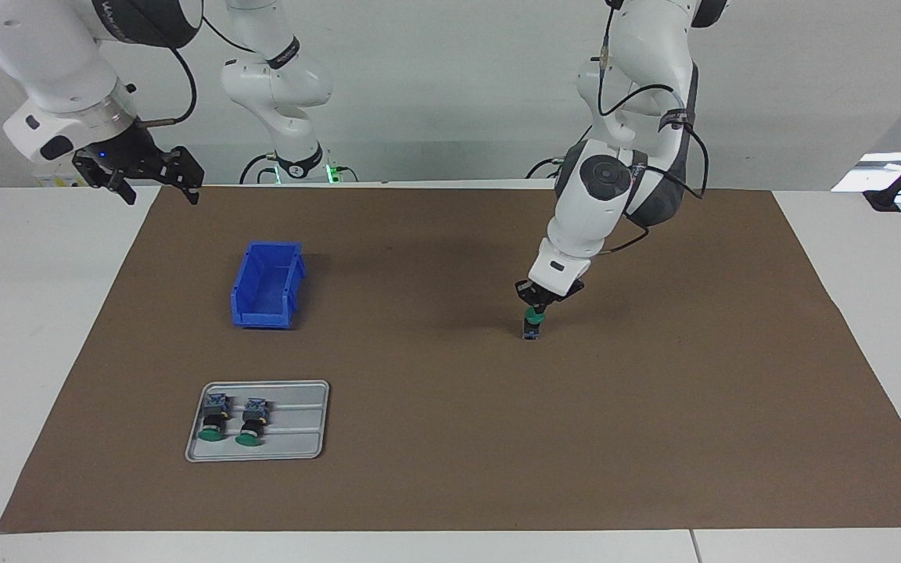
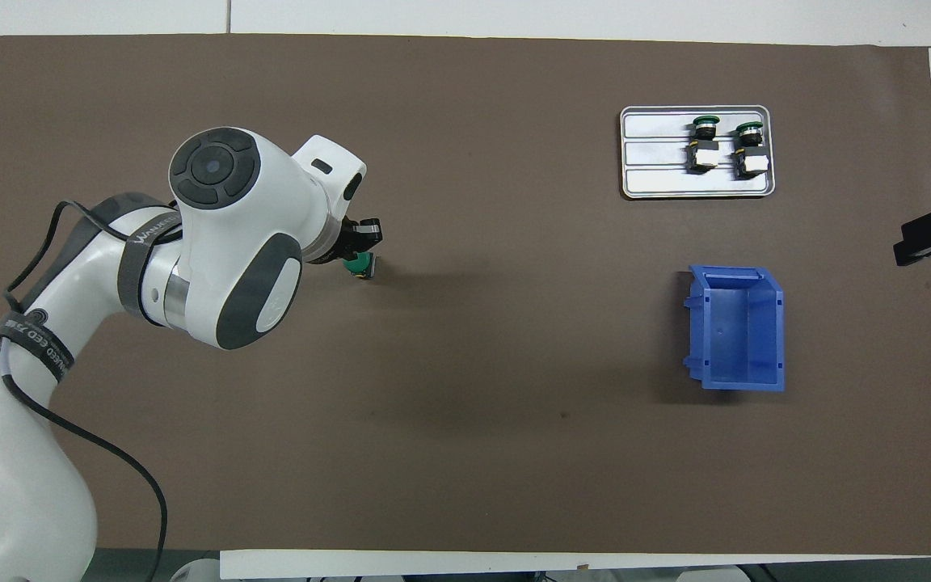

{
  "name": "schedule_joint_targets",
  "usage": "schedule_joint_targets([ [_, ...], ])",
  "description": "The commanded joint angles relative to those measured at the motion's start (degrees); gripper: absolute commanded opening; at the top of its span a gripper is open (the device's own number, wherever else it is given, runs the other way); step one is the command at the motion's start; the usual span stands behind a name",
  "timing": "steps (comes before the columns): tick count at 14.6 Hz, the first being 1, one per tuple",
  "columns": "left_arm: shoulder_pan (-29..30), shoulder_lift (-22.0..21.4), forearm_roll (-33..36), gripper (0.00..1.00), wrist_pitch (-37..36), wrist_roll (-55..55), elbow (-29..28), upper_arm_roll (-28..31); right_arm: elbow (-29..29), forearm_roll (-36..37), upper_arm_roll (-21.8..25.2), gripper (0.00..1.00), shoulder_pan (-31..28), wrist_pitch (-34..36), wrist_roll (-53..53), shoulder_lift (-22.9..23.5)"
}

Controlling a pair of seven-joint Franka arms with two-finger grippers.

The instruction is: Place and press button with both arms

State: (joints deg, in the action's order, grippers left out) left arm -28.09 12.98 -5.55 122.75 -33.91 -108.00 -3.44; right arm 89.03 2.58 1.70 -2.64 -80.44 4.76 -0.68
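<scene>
Green-capped button (image 1: 533, 322) stands upright under the left hand's (image 1: 535, 310) closed fingertips; right hand (image 1: 155, 181) spread.

Left tool (image 1: 535, 311) lowered, apparently clamped; right tool (image 1: 155, 181) raised, fingers apart.

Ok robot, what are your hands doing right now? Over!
Left gripper shut on the green button, standing on the brown mat. Right gripper open, waiting up high. Two spare buttons in the tray. Nothing in the way.
</scene>
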Motion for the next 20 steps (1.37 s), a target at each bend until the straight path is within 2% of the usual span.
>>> schedule_joint_targets([
  [1, -0.47, 0.73, 1.15, 0.01, 1.70, 0.60, -0.20, 0.46, 1.23, -0.91, -0.20, 0.99, -0.61, -0.16, 1.22, -0.99],
  [17, -0.73, 1.43, 1.15, 0.01, 6.10, 0.78, -5.47, 0.37, 1.23, -0.82, -0.20, 0.99, -0.52, -0.25, 1.22, -0.91],
  [20, -0.12, 0.74, 1.07, 0.07, 5.13, 0.60, -3.81, 0.37, 1.32, -0.82, -0.20, 0.99, -0.61, -0.25, 1.22, -0.99],
])
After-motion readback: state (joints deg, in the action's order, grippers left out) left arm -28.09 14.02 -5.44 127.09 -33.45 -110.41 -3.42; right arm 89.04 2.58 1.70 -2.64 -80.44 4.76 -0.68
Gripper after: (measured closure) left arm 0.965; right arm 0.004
